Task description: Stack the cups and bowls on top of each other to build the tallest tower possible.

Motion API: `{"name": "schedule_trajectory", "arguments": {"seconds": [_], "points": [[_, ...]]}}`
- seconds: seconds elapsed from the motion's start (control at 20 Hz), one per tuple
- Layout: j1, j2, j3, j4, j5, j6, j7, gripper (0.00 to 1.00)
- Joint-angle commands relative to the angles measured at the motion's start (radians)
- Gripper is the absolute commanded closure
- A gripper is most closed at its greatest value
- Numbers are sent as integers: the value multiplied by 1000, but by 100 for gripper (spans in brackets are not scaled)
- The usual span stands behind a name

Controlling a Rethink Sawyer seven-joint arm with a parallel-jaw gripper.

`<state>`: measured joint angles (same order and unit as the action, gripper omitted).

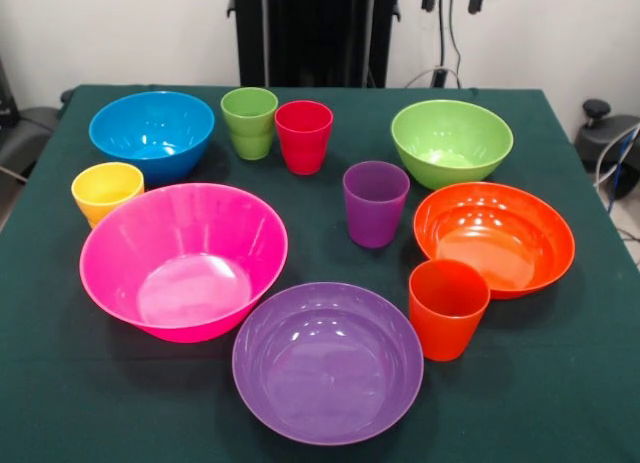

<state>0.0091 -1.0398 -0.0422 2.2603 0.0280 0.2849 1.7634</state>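
All cups and bowls stand apart, upright, on the dark green table (560, 383). The big pink bowl (183, 260) is at front left. The purple bowl (328, 361) is at front middle. The orange bowl (494, 237) is at right, the green bowl (451, 142) behind it, the blue bowl (152, 133) at back left. The yellow cup (106, 192) is at left. The green cup (249, 122) and red cup (303, 135) stand side by side at the back. The purple cup (375, 203) is in the middle, the orange cup (447, 308) at front right. No tower stands. The gripper's fingertips show at the top edge, right of the middle.
The robot's black pedestal (315, 33) stands behind the table's far edge. Cables hang on the wall at back right. A dark object (600, 133) sits off the table's right side.
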Motion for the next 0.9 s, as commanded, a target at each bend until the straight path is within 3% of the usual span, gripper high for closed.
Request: {"name": "schedule_trajectory", "arguments": {"seconds": [0.05, 0.55, 0.9], "points": [[-18, 139, 74, 40, -79, -95, 86, 0], [-49, 281, 80, -4, -118, -198, 90, 0], [-113, 355, 101, -64, -169, -231, 54, 0]]}}
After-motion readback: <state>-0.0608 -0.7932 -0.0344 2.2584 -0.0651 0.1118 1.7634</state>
